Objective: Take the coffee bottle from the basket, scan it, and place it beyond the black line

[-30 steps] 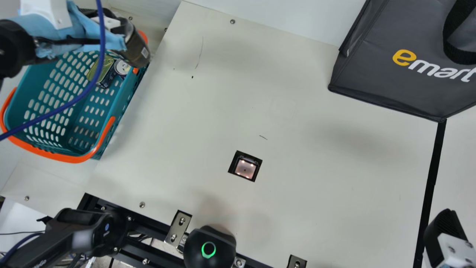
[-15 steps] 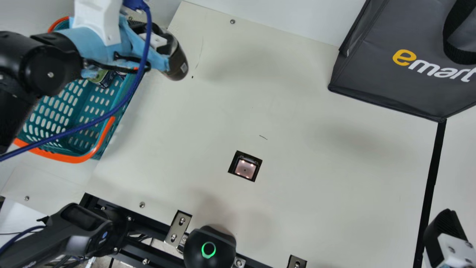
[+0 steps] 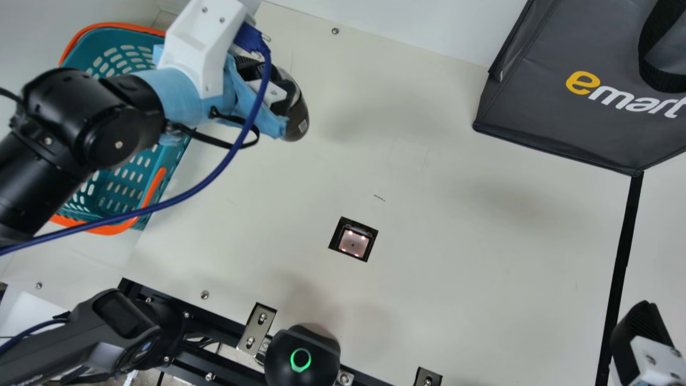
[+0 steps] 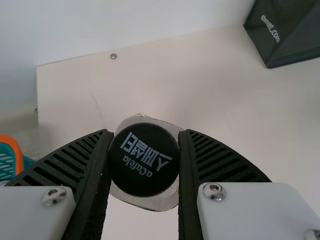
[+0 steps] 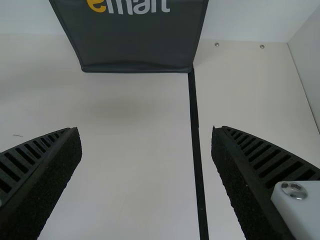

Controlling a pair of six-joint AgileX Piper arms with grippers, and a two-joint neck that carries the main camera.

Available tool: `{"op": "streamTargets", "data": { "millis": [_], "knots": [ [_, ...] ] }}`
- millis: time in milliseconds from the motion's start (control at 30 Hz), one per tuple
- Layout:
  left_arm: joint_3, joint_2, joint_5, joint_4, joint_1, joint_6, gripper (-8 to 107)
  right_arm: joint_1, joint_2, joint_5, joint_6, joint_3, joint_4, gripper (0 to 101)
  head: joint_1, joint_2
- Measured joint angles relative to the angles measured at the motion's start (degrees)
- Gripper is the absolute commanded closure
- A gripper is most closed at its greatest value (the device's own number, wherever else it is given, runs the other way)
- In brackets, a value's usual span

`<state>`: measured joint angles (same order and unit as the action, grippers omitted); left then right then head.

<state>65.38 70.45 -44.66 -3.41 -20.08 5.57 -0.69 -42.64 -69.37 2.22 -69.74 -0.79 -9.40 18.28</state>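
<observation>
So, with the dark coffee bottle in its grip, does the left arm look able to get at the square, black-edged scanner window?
Probably yes: I see nothing standing between the bottle, held in the left gripper, and the scanner window, though the long blue cable might limit it.

Coffee bottle point(image 3: 298, 114) in left gripper point(image 3: 284, 99)

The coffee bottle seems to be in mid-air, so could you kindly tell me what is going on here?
My left gripper is shut on the coffee bottle, holding it above the table, out of the basket. It is not yet over the scanner window or beyond the black line. My right gripper is open and holds nothing.
</observation>
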Motion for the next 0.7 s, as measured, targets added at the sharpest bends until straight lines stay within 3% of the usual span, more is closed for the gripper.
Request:
{"op": "streamTargets", "data": {
  "millis": [700],
  "knots": [
    [-5.79, 1.81, 4.44, -1.4, -7.63, 6.48, 89, 0.0, 0.0, 0.0, 0.0, 0.0, 0.0, 10, 0.0, 0.0]
  ]
}}
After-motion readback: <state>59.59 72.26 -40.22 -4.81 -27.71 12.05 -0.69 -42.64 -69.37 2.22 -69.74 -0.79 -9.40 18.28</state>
